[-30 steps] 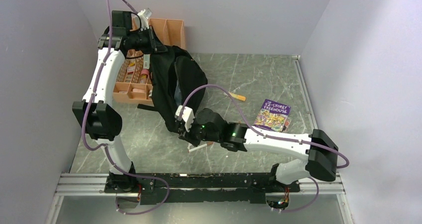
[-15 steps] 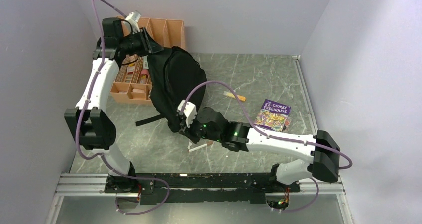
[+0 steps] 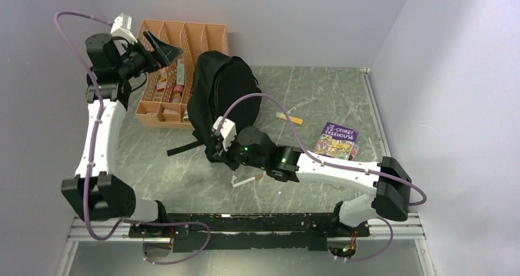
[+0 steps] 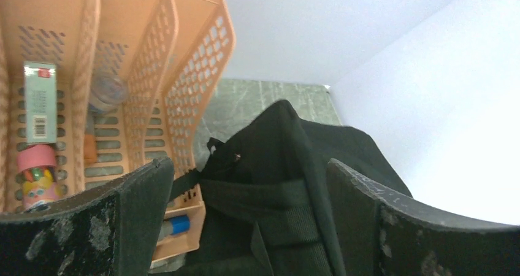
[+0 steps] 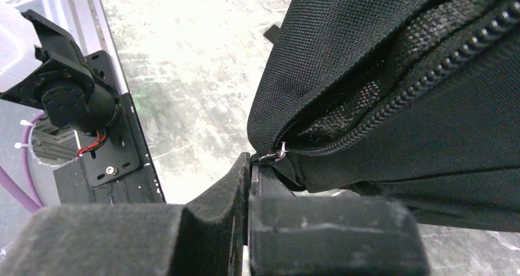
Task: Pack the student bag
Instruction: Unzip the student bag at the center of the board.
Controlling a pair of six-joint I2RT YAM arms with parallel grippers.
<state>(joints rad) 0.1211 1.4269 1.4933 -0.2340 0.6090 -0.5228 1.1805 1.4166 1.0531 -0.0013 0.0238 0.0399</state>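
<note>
The student bag (image 3: pixel 221 95) is a black backpack lying on the table beside an orange organiser. My left gripper (image 3: pixel 167 48) hangs open up and to the left of it, over the organiser, holding nothing. In the left wrist view the bag's top and strap (image 4: pixel 294 165) show beyond the wide-apart fingers (image 4: pixel 138 218). My right gripper (image 3: pixel 222 156) sits at the bag's near bottom corner. In the right wrist view it (image 5: pixel 250 181) is shut on the zipper pull (image 5: pixel 277 155) at the end of the bag's zip (image 5: pixel 398 55).
An orange compartment organiser (image 3: pixel 184 40) with small items stands at the back left. A purple book (image 3: pixel 335 141) lies to the right, an orange marker (image 3: pixel 289 118) behind it, and a white pen (image 3: pixel 247 180) near my right arm. Walls close in on both sides.
My left gripper has let go of the bag's top, opened wide and swung up and to the left. The bag's top has shifted slightly back and to the right. My right gripper stays shut at the zip.
</note>
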